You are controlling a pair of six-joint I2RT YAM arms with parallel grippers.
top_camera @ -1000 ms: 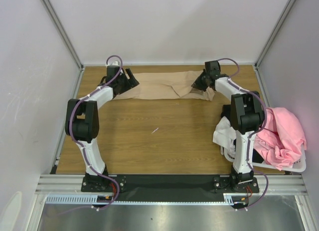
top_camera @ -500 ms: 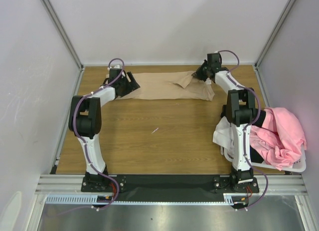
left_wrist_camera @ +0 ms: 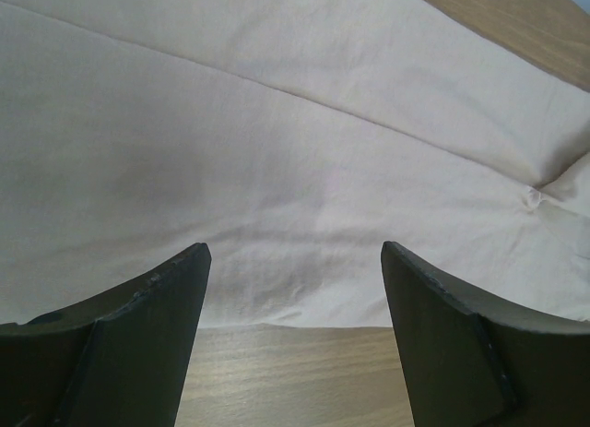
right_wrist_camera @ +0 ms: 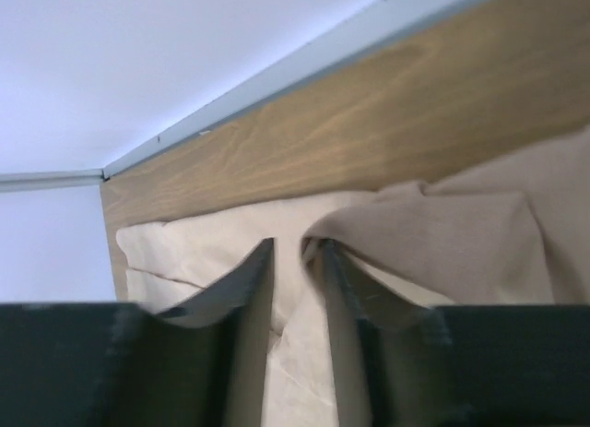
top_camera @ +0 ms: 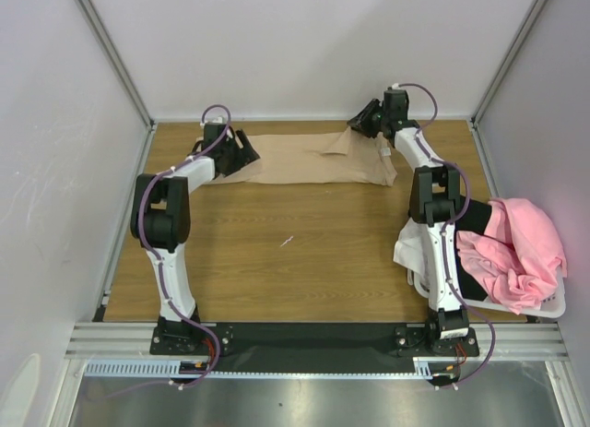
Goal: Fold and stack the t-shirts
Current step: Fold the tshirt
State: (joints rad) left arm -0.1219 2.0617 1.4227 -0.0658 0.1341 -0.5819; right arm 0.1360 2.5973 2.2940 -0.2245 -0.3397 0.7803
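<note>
The tan shirt (top_camera: 295,161) lies as a long flat band along the far edge of the table (top_camera: 304,270), running from one gripper to the other; near its right end a flap stands up off the wood in a crumpled peak. The right gripper (right_wrist_camera: 295,252) grasps that flap, its jaws drawn close with a fold of cloth pinched between them. The left gripper (left_wrist_camera: 293,256) is released, its fingers (left_wrist_camera: 138,335) spread wide over the shirt's left end, with smooth cloth and a strip of bare wood showing in the gap; whether the tips touch the cloth I cannot tell.

A pink shirt (top_camera: 516,247) is heaped in the basket (top_camera: 544,309) at the table's right edge; a white shirt (top_camera: 410,244) hangs over the basket's left side onto the table. Something dark shows under the pink heap, but it is too covered to name.

The table is wood-grained, with a small pale scrap (top_camera: 288,241) near its middle; pale walls (top_camera: 304,49) close it in on three sides, joined by slanting metal posts (top_camera: 111,53); a metal rail (top_camera: 304,339) carries the arm bases along the near edge.

The right arm hides part of the white shirt and the basket's left rim; the shirt's right end lies partly behind the gripper.
</note>
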